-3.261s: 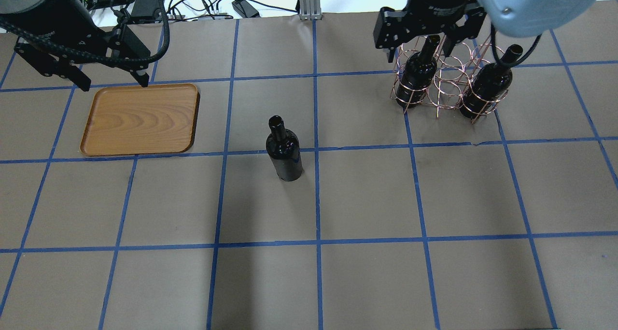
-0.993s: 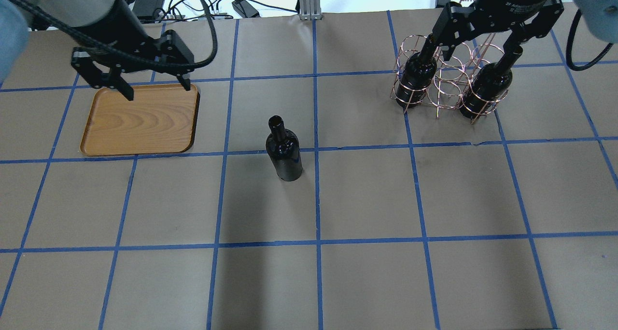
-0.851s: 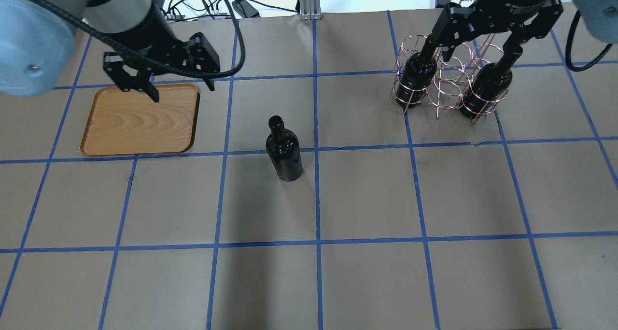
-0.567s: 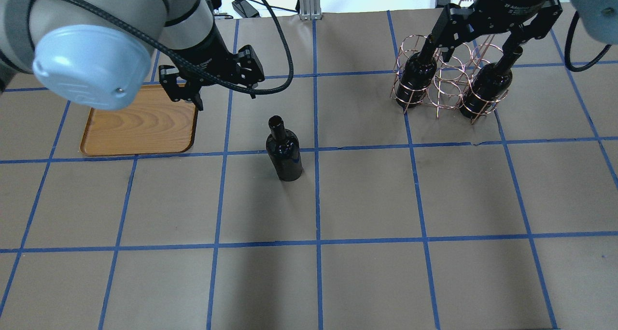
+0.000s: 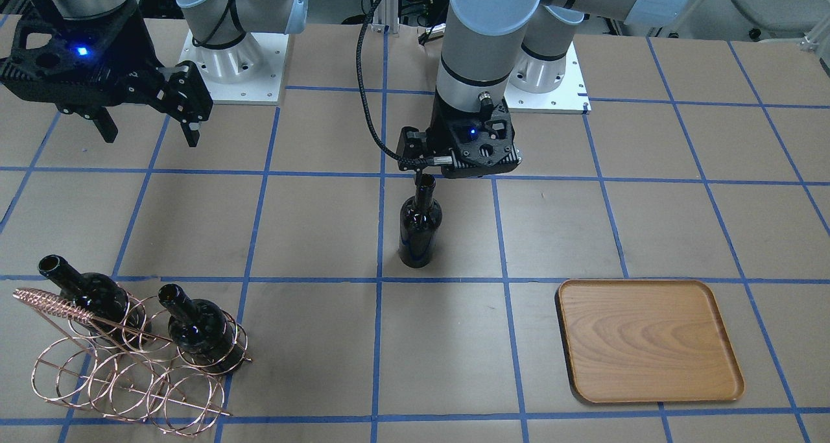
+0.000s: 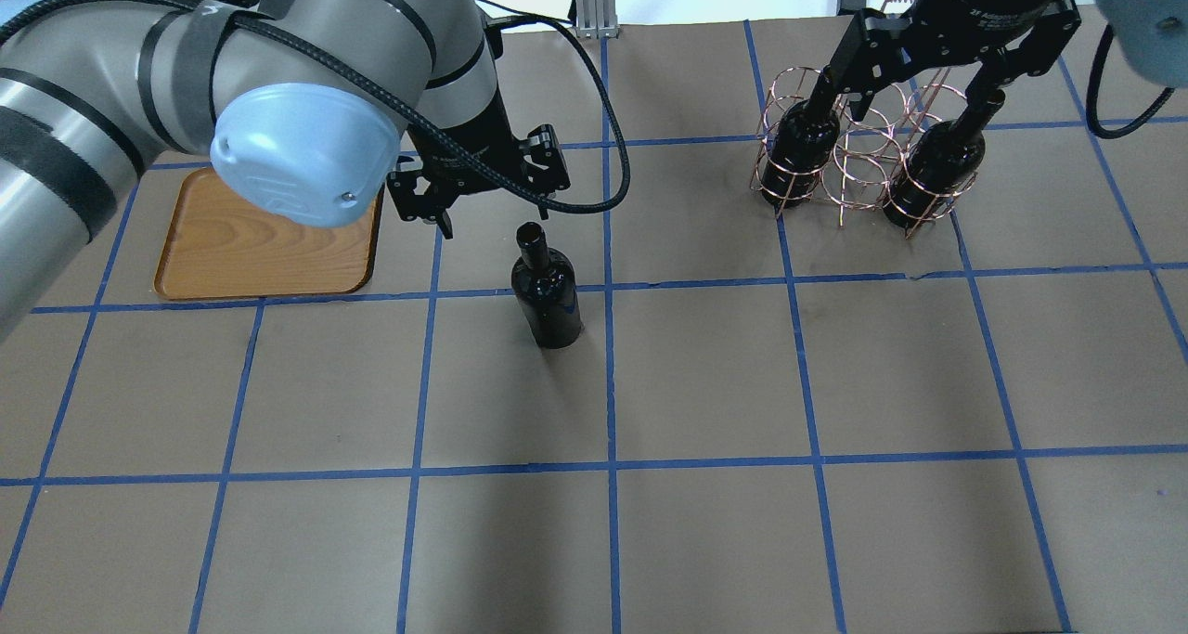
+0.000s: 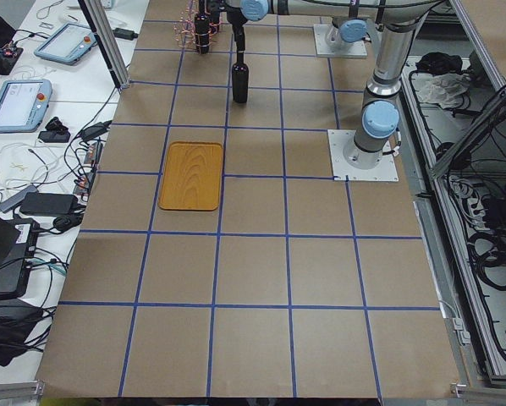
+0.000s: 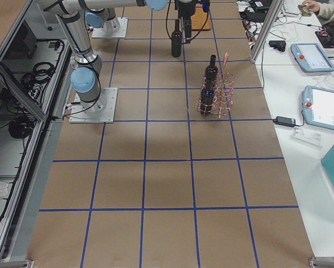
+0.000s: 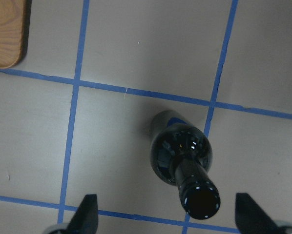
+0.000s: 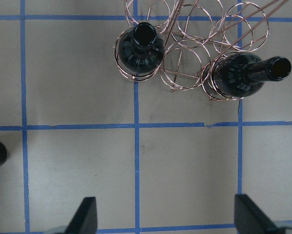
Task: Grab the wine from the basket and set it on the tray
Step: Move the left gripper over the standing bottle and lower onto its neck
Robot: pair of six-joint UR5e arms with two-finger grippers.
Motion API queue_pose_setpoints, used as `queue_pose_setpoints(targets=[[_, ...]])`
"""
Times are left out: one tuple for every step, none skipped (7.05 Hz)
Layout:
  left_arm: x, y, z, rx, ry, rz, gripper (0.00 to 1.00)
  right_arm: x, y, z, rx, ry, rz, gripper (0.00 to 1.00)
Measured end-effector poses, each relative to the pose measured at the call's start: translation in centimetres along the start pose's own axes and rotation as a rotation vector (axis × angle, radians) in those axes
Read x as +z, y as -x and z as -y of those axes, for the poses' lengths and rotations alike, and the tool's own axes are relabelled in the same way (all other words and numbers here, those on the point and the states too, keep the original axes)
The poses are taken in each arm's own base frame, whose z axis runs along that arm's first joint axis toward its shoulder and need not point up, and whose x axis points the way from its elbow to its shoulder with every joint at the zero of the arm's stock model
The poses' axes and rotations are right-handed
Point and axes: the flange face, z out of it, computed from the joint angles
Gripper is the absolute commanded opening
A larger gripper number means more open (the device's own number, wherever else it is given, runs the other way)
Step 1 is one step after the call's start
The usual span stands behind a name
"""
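Basket (image 5: 123,378) holds two wine bottles (image 5: 201,329), apparently in outer loops.

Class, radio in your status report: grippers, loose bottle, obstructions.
Left gripper open above bottle. Right gripper open, empty, near basket. Bottle upright on table, off tray; nothing between.

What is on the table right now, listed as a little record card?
lone bottle: upright, outside both basket and tray
basket: holds two bottles, necks up
tray: nothing on it
left gripper: open, over the lone bottle's neck, not gripping it
right gripper: open, holding nothing, raised near the basket
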Motion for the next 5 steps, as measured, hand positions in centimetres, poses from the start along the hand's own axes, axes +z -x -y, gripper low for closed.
queue_pose_setpoints(targets=[[1.0, -0.8, -0.1, 0.007, 0.011, 0.007, 1.0, 0.0, 0.0, 0.0, 0.001, 0.0, 0.0, 1.0], [1.9, -1.5, 0.1, 0.013, 0.019, 0.008, 0.97, 0.0, 0.0, 0.0, 0.004, 0.001, 0.002, 1.0], [2.7, -1.9, 0.3, 0.02, 0.027, 0.009, 0.7, 0.1, 0.1, 0.0, 0.006, 0.002, 0.006, 1.0], [3.3, -2.2, 0.4, 0.039, 0.033, 0.012, 0.36, 0.2, 0.1, -0.1, 0.008, 0.005, 0.009, 1.0], [3.5, -2.3, 0.4, 0.063, 0.034, 0.012, 0.22, 0.5, 0.1, -0.3, 0.008, 0.012, 0.011, 1.0]])
